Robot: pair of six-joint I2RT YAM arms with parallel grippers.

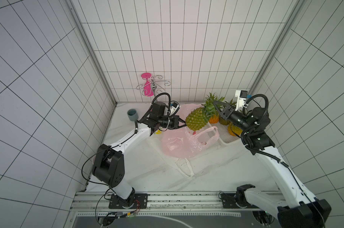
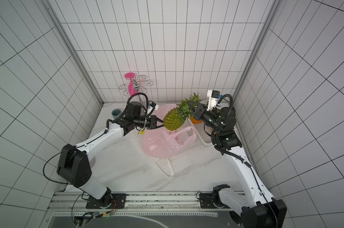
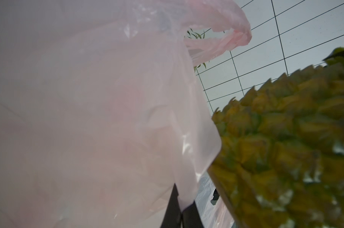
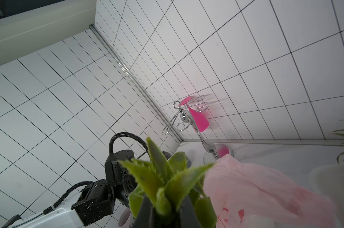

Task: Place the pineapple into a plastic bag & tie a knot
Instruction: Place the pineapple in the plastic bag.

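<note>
**A:** Right hand point(image 1: 214, 102)?
**B:** It reaches in level and pinches the pineapple point(image 1: 196, 119) by its crown. The fruit hangs tilted over the plastic bag point(image 1: 179, 144).
**A:** Left hand point(image 1: 184, 124)?
**B:** The arm is stretched low, with the hand pressed together on the bag's rim. Only its wrist view shows film between the fingers point(image 3: 172, 205). In both top views the bag slumps on the desk point(image 1: 139, 173).

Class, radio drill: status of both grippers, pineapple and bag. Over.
Left gripper shut on rim of thin pink plastic bag. Right gripper shut on green-yellow pineapple by its crown, fruit over bag mouth, not inside. Mouth slack, partly collapsed.
</note>
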